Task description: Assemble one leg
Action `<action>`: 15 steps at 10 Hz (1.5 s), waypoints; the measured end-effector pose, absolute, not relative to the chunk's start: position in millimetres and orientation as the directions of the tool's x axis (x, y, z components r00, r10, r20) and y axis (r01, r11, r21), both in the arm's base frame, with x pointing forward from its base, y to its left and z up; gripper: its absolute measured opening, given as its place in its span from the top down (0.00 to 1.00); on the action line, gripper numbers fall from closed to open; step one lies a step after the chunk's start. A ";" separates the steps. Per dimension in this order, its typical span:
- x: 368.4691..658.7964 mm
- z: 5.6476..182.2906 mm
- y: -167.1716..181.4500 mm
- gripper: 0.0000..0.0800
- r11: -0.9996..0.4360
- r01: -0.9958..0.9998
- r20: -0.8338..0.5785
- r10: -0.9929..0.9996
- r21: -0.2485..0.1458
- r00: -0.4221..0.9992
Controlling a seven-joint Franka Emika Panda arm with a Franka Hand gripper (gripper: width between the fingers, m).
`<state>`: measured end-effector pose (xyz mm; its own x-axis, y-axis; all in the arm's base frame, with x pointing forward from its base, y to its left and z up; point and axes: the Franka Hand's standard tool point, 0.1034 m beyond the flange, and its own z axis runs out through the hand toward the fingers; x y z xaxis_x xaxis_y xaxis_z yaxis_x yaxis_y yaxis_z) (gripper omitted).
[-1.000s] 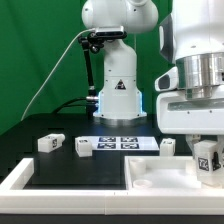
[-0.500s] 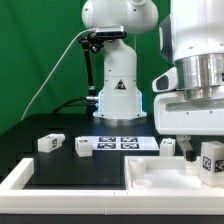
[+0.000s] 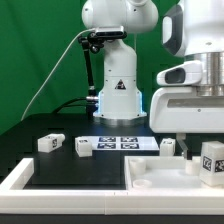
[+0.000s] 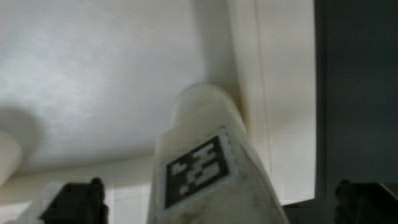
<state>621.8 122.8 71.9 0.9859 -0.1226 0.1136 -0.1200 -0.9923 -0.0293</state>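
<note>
One leg (image 3: 212,160), a chunky white peg with a black-and-white tag, stands upright at the right end of the large white panel (image 3: 160,176). My gripper (image 3: 204,138) hangs just above it. In the wrist view the leg (image 4: 214,160) stands between my two dark fingertips (image 4: 80,205), with a gap on each side, so the gripper (image 4: 224,206) is open and holds nothing. Three more legs lie on the black table: one at the exterior view's left (image 3: 51,143), one beside it (image 3: 84,148), and one near the panel's far edge (image 3: 168,147).
The marker board (image 3: 122,142) lies flat behind the legs. The robot's white base (image 3: 118,95) stands at the back. A white raised border (image 3: 20,180) runs along the table's front left. A white cable (image 3: 55,70) hangs at the left.
The gripper's body has turned. The leg has moved slightly right and now stands in the panel, with the fingers apart around it.
</note>
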 end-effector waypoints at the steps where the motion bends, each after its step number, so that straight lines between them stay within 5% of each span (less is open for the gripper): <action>1: 621.8 73.3 122.9 0.19 -1.000 0.002 0.102 0.002 0.000 0.995; 7: 623.6 75.3 119.2 0.19 -0.941 0.336 0.081 0.338 0.047 0.938; 8: 623.6 75.3 119.0 0.35 -0.941 0.335 0.081 0.338 0.047 0.938; 9: 623.6 75.2 119.0 0.35 -0.941 0.335 0.081 0.338 0.047 0.938; 10: 623.6 75.2 119.2 0.57 -0.943 0.328 0.081 0.331 0.045 0.940; 11: 623.4 75.1 119.5 0.64 -0.954 0.297 0.082 0.300 0.042 0.950; 13: 623.3 74.8 119.8 0.64 -0.975 0.222 0.087 0.224 0.033 0.971; 15: 623.3 73.4 120.3 0.64 -0.996 -0.092 0.118 -0.094 -0.017 0.989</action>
